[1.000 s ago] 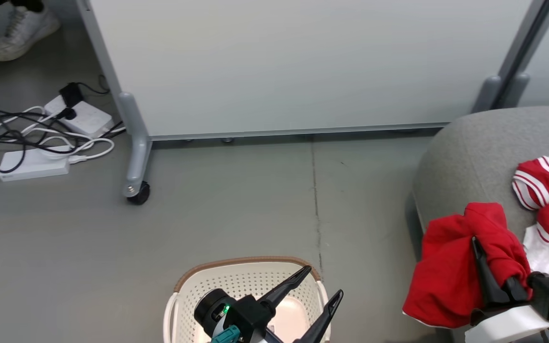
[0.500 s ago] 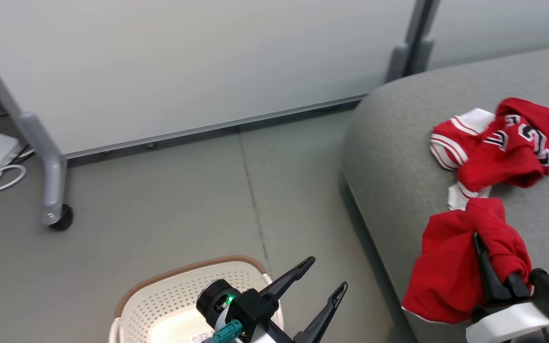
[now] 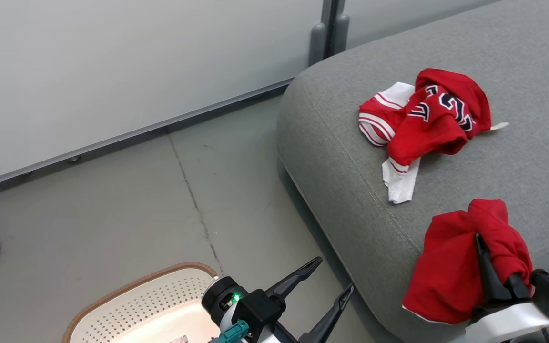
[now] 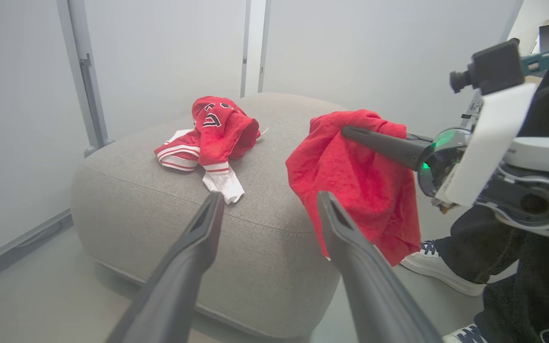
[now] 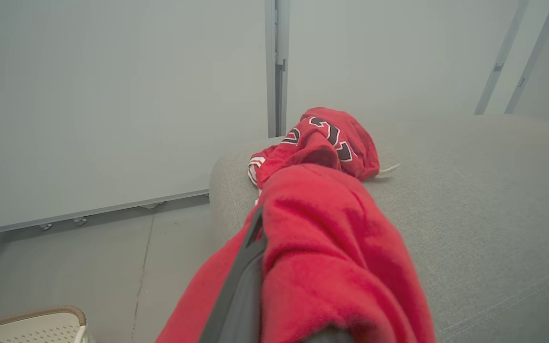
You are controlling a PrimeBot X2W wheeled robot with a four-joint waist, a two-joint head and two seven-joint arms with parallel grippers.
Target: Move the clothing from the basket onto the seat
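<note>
Your right gripper (image 3: 485, 252) is pressed together on the red garment (image 3: 446, 281). One dark finger lies bare along the outside of the cloth and the other is buried in the folds. The fabric bunches up over the fingertips and hangs below them in a loose drape.

In the head view that bundle sits over the near edge of the seat (image 3: 350, 157), close to its rounded corner. The lower hem reaches out past the edge. In the left wrist view the drape hangs in front of the seat's side, and you cannot tell from any view whether the cloth touches the upholstery.

The striped garment (image 3: 427, 119) lies crumpled on top of the seat, further in from that corner and apart from the bundle you hold. Its red part with dark lettering is heaped up, and a white strip with red trim trails toward the seat's edge. In the right wrist view it lies straight beyond the held cloth.

Your left gripper (image 3: 333, 274) is spread wide with nothing between its fingers. It hangs over the floor (image 3: 112, 205) just off the seat's side, fingers pointing toward the seat.

The basket (image 3: 136, 286) stands on the floor beside that gripper, apart from the seat.

A person's white shoe (image 4: 441, 271) rests on the floor beside the seat.
</note>
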